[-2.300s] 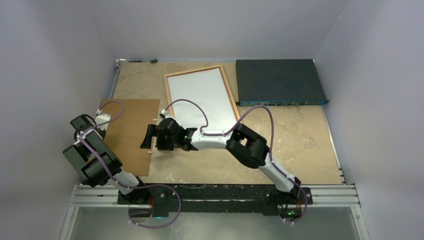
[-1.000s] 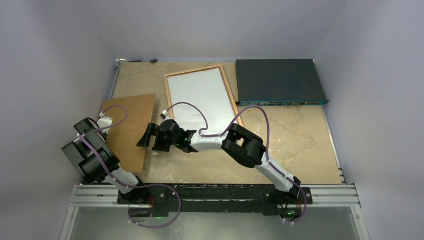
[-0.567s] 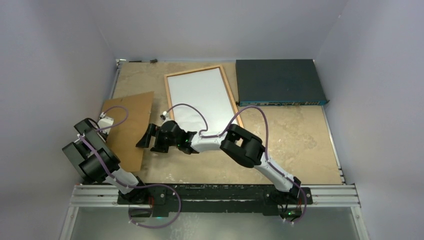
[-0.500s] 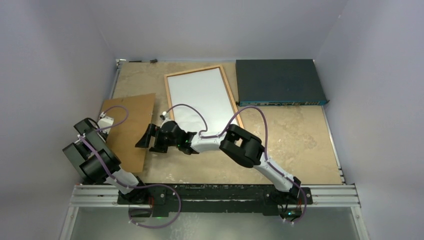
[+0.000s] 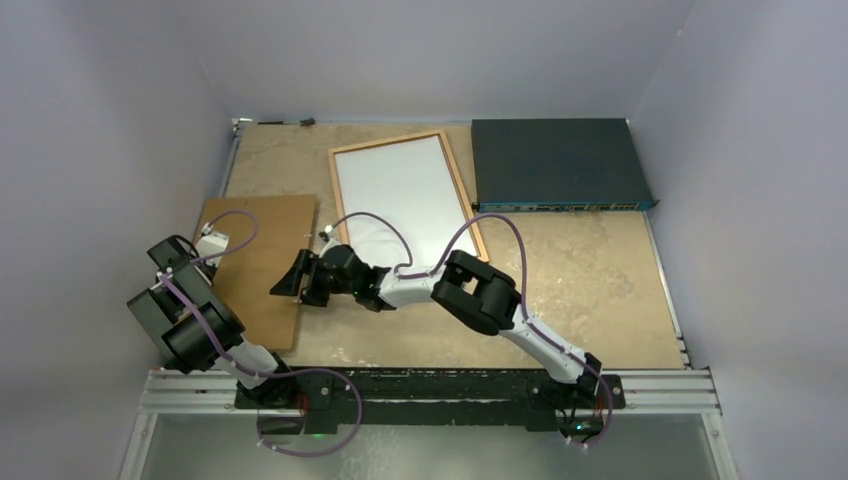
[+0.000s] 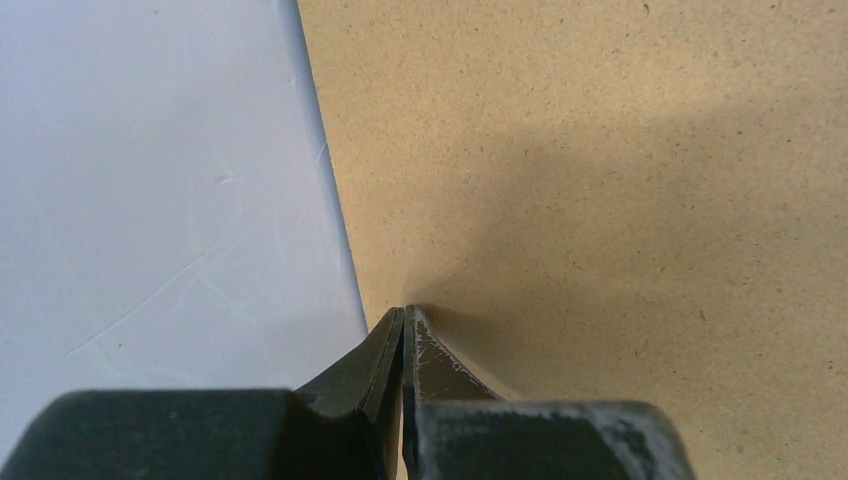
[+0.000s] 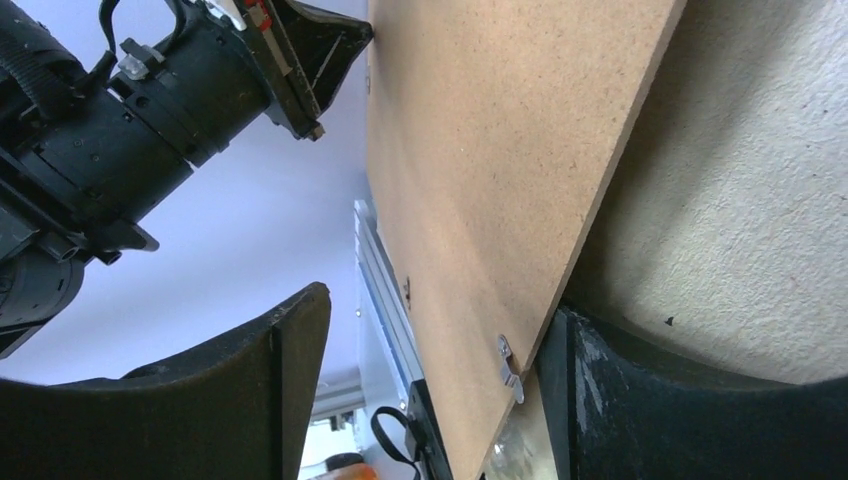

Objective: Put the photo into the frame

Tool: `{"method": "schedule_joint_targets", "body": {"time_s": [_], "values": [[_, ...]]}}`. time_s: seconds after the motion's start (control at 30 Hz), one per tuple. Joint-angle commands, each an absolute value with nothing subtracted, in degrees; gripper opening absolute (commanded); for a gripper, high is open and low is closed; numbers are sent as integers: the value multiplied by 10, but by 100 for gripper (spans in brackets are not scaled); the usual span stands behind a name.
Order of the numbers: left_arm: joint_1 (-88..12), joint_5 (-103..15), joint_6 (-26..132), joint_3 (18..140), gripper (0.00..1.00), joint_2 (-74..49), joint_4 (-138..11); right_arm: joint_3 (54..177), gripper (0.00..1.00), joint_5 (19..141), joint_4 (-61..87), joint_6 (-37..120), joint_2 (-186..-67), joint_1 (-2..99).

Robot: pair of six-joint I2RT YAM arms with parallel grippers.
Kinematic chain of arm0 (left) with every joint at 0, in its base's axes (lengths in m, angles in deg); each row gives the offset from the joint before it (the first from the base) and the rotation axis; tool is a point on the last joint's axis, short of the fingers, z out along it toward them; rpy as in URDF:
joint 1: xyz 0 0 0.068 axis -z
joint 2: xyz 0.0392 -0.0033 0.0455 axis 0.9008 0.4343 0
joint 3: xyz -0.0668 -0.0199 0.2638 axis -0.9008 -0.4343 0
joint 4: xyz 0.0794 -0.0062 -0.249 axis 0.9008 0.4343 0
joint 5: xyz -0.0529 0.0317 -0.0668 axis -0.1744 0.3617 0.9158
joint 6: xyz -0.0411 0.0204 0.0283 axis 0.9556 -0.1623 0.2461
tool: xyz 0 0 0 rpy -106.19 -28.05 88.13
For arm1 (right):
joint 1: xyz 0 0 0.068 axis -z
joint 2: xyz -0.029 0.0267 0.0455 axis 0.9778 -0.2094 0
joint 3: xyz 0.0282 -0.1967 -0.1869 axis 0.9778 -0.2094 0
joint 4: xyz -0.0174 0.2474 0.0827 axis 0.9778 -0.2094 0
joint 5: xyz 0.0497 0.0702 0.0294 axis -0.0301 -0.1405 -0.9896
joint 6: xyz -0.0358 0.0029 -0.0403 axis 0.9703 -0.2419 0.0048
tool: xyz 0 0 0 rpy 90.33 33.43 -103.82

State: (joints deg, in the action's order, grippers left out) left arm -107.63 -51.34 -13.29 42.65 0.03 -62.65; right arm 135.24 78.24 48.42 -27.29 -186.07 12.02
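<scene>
The photo [image 5: 400, 195] was found white side up inside the frame [image 5: 462, 190]. The board [image 5: 262, 260] was touched near its edge by the shut left pincer [image 6: 403, 312]; the right pincer [image 7: 435, 310] stood open astride it. A level, two-sided carry over the frame was judged advisable.

Speckled brown board [image 5: 255, 270], orange-brown frame [image 5: 462, 192], white inside, dark blue box [image 5: 555, 160], and a beige desk [image 5: 600, 290], marbled by the looks.

Even, soft overhead light, faint shadows; wrist views sharp, near fingers blurred.
</scene>
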Motion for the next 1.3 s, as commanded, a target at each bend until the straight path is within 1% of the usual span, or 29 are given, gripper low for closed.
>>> {"method": "schedule_joint_targets", "body": {"time_s": [0.0,0.07,0.13,0.17,0.2,0.23,0.4,0.47,0.6,0.77,0.87,0.93,1.1,1.2,1.23,1.27], "values": [[-1070,-454,-123,403,0,20,-543,1359,72,778,539,-292,-1856,120],[-1070,-451,-124,403,0,19,-537,1364,61,781,542,-292,-1858,120],[-1070,-445,-124,407,0,14,-525,1364,40,784,552,-292,-1857,120],[-1071,-442,-124,411,0,10,-517,1365,26,786,557,-292,-1857,120],[-1071,-439,-124,416,0,7,-506,1365,10,786,558,-293,-1856,121],[-1070,-434,-123,422,0,4,-493,1365,0,787,558,-294,-1855,120],[-1072,-395,-106,493,0,-10,-387,1358,0,773,564,-276,-1831,125],[-1076,-369,-96,538,0,-24,-312,1357,0,773,552,-241,-1808,127],[-1080,-305,-68,647,5,-57,-191,1330,0,763,535,-147,-1739,144],[-1082,-242,-18,785,9,-61,-78,1252,0,658,584,-114,-1655,205],[-1083,-224,21,843,10,-69,-60,1228,0,603,551,-73,-1609,241],[-1083,-220,41,871,10,-79,-61,1213,0,594,498,-42,-1572,261],[-1084,-214,91,918,15,-80,-72,1163,0,546,430,-7,-1478,335],[-1084,-202,114,919,17,-65,-80,1162,0,529,313,49,-1439,373],[-1084,-191,117,916,23,-59,-78,1155,0,525,293,61,-1423,386],[-1083,-175,119,911,31,-53,-77,1143,0,518,282,66,-1409,404]]}}
